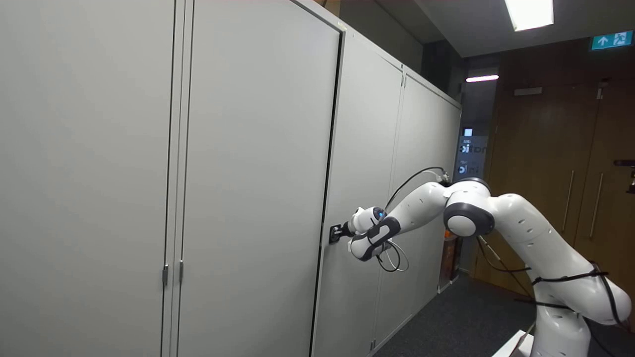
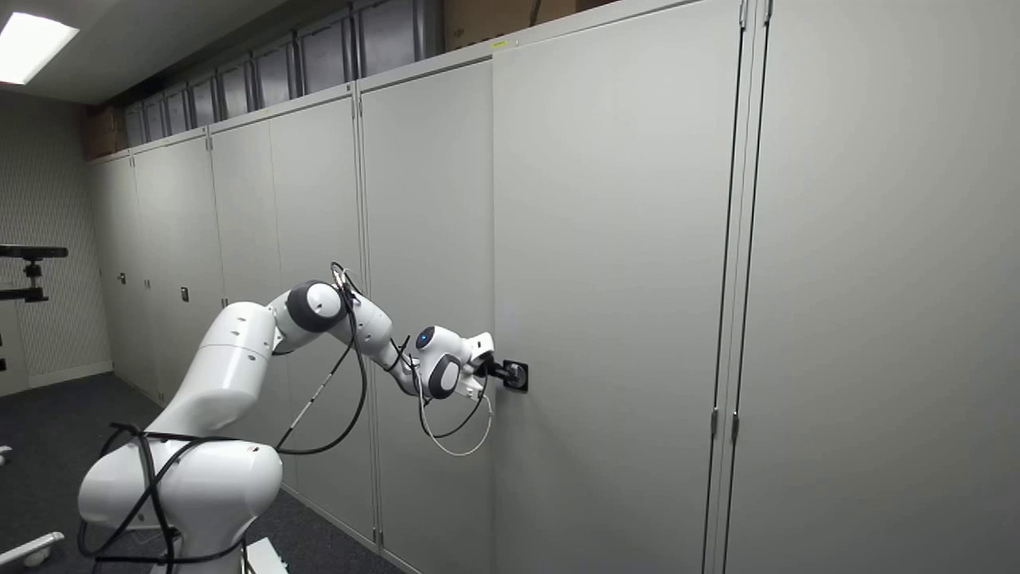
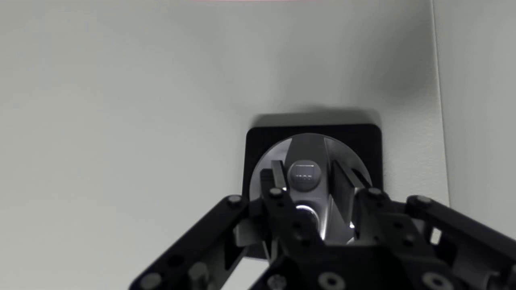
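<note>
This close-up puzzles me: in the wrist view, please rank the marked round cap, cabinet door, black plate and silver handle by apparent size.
1. Cabinet door, running out of frame
2. Black plate, partly hidden
3. Silver handle, also partly hidden
4. Marked round cap

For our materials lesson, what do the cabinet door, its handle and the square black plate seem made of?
Cabinet door: probably painted metal, perhaps laminate; even pale grey, low sheen, no grain.
Handle: likely metal; satin silver, catching bright glints.
Plate: perhaps plastic or coated metal; black, showing hardly any shine.
</note>
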`<action>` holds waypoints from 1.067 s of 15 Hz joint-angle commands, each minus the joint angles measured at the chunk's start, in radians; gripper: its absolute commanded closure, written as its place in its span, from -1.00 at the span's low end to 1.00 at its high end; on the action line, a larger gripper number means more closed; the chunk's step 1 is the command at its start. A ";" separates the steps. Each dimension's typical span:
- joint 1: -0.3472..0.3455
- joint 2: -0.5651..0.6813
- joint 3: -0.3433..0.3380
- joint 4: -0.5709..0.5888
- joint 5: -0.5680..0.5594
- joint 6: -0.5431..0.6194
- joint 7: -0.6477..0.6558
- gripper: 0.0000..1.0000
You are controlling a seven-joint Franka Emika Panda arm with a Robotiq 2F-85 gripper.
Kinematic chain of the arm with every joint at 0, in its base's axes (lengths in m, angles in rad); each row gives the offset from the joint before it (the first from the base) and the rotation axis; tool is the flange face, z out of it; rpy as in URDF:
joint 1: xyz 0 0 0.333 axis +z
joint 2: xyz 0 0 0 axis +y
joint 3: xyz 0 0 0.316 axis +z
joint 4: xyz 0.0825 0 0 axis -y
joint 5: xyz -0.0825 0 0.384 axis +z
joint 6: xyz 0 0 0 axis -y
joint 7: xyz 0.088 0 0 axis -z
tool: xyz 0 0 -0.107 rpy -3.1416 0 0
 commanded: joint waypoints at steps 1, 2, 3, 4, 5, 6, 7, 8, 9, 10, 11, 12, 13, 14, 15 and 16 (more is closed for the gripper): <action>0.026 -0.061 -0.004 -0.078 -0.008 0.040 -0.018 0.80; 0.027 -0.067 -0.002 -0.087 -0.010 0.048 -0.020 0.80; 0.029 -0.071 -0.002 -0.094 -0.011 0.055 -0.021 0.80; 0.032 -0.076 -0.002 -0.104 -0.012 0.066 -0.021 0.80; 0.033 -0.078 -0.002 -0.111 -0.013 0.076 -0.022 0.80; 0.034 -0.082 0.000 -0.119 -0.015 0.086 -0.022 0.80; 0.035 -0.085 0.000 -0.127 -0.017 0.096 -0.023 0.80; 0.035 -0.087 0.001 -0.133 -0.019 0.106 -0.023 0.80; 0.036 -0.091 0.001 -0.140 -0.021 0.113 -0.023 0.80; 0.036 -0.094 0.003 -0.145 -0.022 0.120 -0.023 0.80; 0.036 -0.100 0.004 -0.153 -0.025 0.126 -0.024 0.80; 0.039 -0.105 0.003 -0.162 -0.027 0.134 -0.024 0.80; 0.029 -0.118 0.023 -0.165 0.001 0.136 -0.064 0.80; 0.053 -0.111 -0.015 -0.143 -0.029 0.099 -0.022 0.80; 0.048 -0.124 -0.003 -0.165 -0.034 0.118 -0.030 0.80; 0.049 -0.129 -0.004 -0.167 -0.038 0.118 -0.030 0.80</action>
